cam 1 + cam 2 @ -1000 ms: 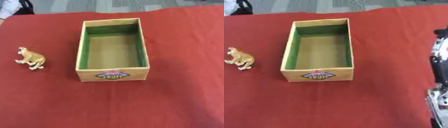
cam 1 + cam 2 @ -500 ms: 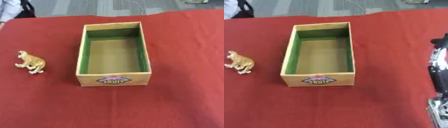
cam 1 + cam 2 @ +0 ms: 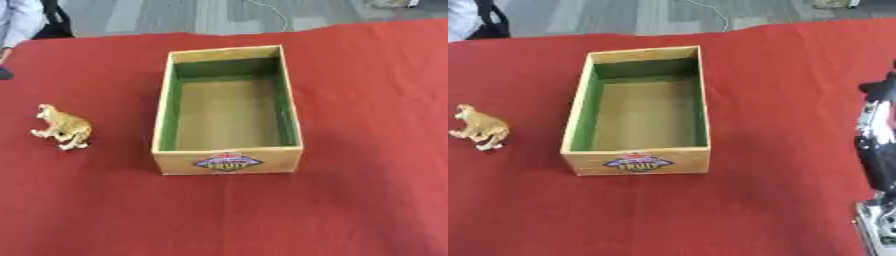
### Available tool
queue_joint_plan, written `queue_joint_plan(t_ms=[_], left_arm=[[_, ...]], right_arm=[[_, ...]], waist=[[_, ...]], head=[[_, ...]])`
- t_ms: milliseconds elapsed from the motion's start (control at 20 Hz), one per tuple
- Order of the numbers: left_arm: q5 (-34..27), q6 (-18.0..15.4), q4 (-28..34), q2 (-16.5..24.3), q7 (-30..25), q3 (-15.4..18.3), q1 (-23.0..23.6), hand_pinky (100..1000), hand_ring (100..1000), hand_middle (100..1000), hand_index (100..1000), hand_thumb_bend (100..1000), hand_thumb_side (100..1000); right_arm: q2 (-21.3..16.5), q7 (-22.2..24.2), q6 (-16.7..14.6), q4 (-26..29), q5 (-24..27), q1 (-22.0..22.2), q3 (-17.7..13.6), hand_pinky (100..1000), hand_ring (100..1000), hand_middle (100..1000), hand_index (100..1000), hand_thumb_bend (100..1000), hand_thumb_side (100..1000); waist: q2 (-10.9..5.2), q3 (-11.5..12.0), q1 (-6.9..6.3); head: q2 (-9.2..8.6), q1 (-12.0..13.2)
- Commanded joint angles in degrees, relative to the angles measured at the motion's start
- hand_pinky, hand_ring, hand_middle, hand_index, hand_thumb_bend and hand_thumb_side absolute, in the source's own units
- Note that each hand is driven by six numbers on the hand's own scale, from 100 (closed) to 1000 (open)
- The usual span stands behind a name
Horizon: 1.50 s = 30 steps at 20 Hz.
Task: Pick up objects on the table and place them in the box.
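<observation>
Toy animal (image 3: 63, 127), tan, on red counter (image 3: 367, 200), left of box (image 3: 227, 110), apart from it. Box open-topped, green inner walls, nothing inside, label on near wall. Right arm (image 3: 878, 150) at right edge of right-eye view, upright, black and silver; hand's fingers not discernible, cannot tell state; touches nothing visible.
</observation>
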<state>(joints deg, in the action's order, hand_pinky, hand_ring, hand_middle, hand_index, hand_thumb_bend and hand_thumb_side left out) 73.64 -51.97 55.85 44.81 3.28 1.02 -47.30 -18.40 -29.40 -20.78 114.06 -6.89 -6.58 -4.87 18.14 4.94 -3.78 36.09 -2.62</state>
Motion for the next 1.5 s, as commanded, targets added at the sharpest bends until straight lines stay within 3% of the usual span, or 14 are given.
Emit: queue_joint_plan(t_ms=[50,350,550,600,650,750,850,900,1200,1500], left_arm=[[2.34,0.01,-0.89,-0.14,1.13,-0.32,-2.37,884,940,872,1000,100,425],[5.68,0.01,-2.6,-2.99,2.48,-1.21,-4.64,889,945,877,1000,100,448],[8.02,0.01,-4.12,-4.64,2.74,-0.96,-5.81,899,951,886,1000,133,530],[8.85,0.01,-4.71,-4.94,2.65,-0.75,-6.09,909,961,892,1000,223,572],[10.08,0.01,-5.32,-5.11,2.34,-0.61,-6.35,913,964,895,1000,255,565],[12.08,0.01,-6.78,-5.45,1.86,-0.55,-6.48,936,967,895,1000,286,543],[12.86,0.01,-8.64,-5.59,0.96,-0.56,-6.5,965,973,906,1000,320,584],[12.77,0.01,-9.38,-5.56,0.45,-0.66,-6.52,975,975,913,1000,358,621],[8.8,0.01,-10.73,-4.01,-1.99,-0.63,-6.82,984,974,935,1000,387,648],[3.22,0.01,-10.77,-2.58,-6.54,-0.83,-6.73,975,961,934,1000,332,573]], right_arm=[[-0.57,0.41,-0.04,0.53,0.37,-0.55,-0.02,889,566,402,752,100,439],[-0.6,0.76,0.04,0.53,0.62,-0.8,0.19,890,566,401,752,100,439],[-0.48,0.96,0.1,0.53,0.8,-0.99,0.28,891,566,401,753,100,439],[-0.44,1.01,0.09,0.53,0.84,-1.05,0.32,891,566,401,753,100,439],[-0.42,1.08,0.06,0.53,0.88,-1.14,0.37,891,566,401,753,100,439],[-0.34,1.17,0.04,0.53,0.9,-1.19,0.4,892,566,400,753,100,440],[-0.27,1.27,0.09,0.53,0.83,-1.24,0.49,892,565,399,753,100,441],[-0.26,1.33,0.11,0.53,0.79,-1.27,0.55,893,565,399,753,100,442],[-0.2,1.67,0.2,0.53,0.35,-1.39,0.92,894,564,396,753,100,445],[-0.06,1.8,0.29,0.53,-0.26,-1.44,1.24,896,562,393,753,100,448]], waist=[[-0.95,-0.06,-0.09],[-0.83,-0.37,-0.25],[-0.69,-0.64,-0.19],[-0.64,-0.75,-0.15],[-0.59,-0.9,-0.13],[-0.45,-1.13,-0.14],[-0.3,-1.23,-0.17],[-0.23,-1.24,-0.21],[0.3,-1.39,-0.4],[0.77,-1.67,-0.56]], head=[[-0.61,0.56],[-0.55,1.6],[-0.82,2.36],[-0.92,2.44],[-0.99,2.53],[-1.08,2.55],[-1.07,2.42],[-1.14,2.39],[-1.78,2.45],[-2.04,2.58]])
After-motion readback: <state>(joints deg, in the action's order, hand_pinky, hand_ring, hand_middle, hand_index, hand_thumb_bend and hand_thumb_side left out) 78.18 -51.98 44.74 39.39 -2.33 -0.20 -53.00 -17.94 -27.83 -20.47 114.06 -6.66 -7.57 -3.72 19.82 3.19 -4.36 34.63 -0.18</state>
